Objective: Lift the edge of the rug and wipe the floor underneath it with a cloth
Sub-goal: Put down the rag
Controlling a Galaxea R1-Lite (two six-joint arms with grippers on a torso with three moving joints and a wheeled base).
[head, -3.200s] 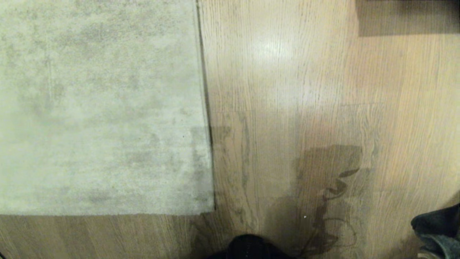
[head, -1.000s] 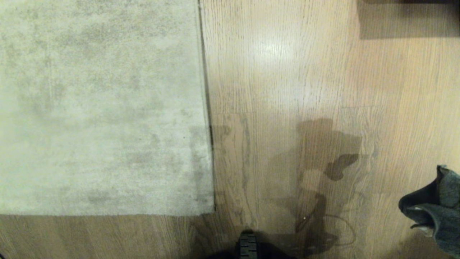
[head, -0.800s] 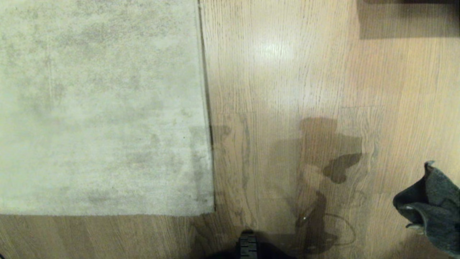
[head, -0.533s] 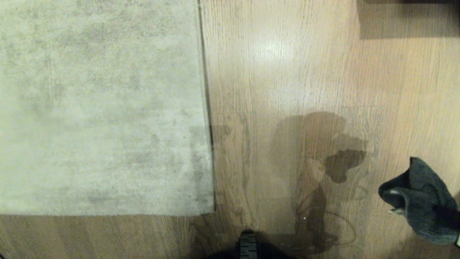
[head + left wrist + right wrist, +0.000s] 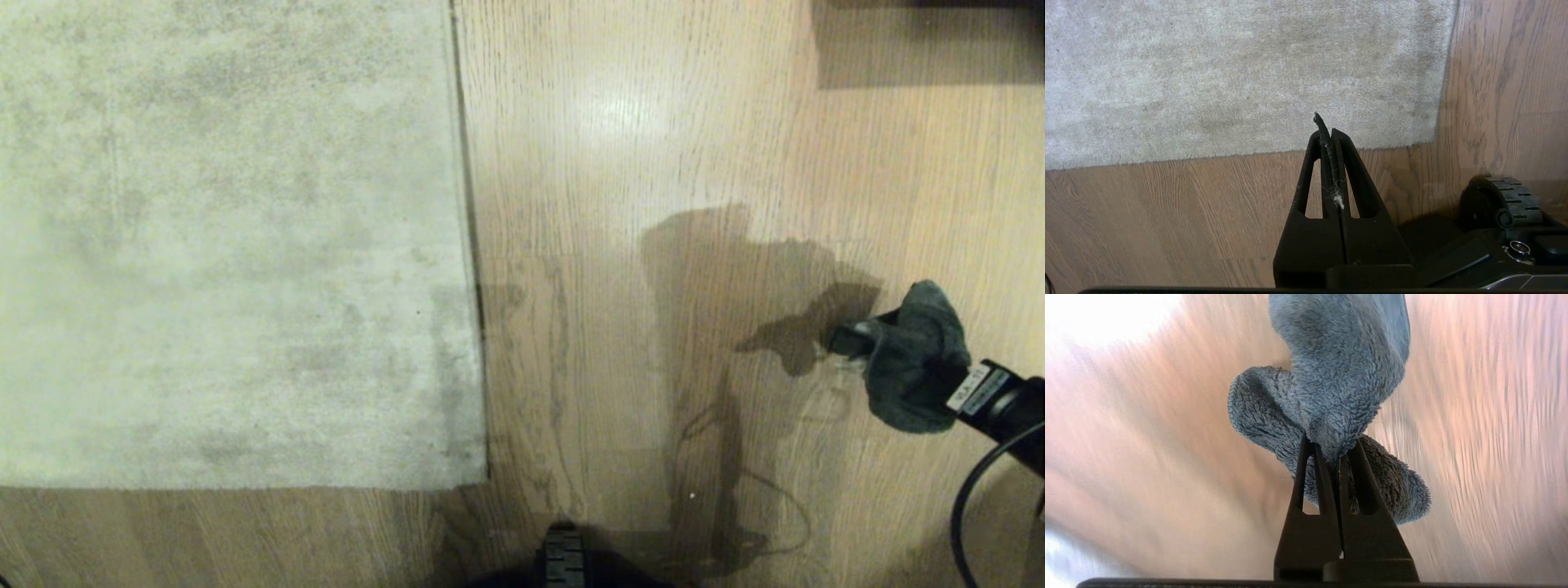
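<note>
The right gripper (image 5: 1336,455) is seen clamped on the cloth (image 5: 910,367), fingers pressed together with the fuzzy dark grey-teal fabric pinched between the tips and bunched over and around them. In the head view the gripper and cloth are found at roughly 3 to 4 o'clock, above the floor (image 5: 653,163), with the arm body and a black cable trailing off toward 4 o'clock; a dark shadow is cast on the planks just at 9 o'clock of the cloth. Contact between cloth and floor cannot be told. The rug edge (image 5: 469,327) is seen lying flat, running from 12 o'clock down to a square corner near 7 o'clock, well apart from the cloth; the rug fills the 9 to 11 o'clock area. The left gripper (image 5: 1327,132) is closed with nothing but lint strands between its fingers, held over bare floor just off the rug's near border, its tip lined up with that border in the left wrist view. A black wheel (image 5: 1506,200) of the base is visible beside it.
</note>
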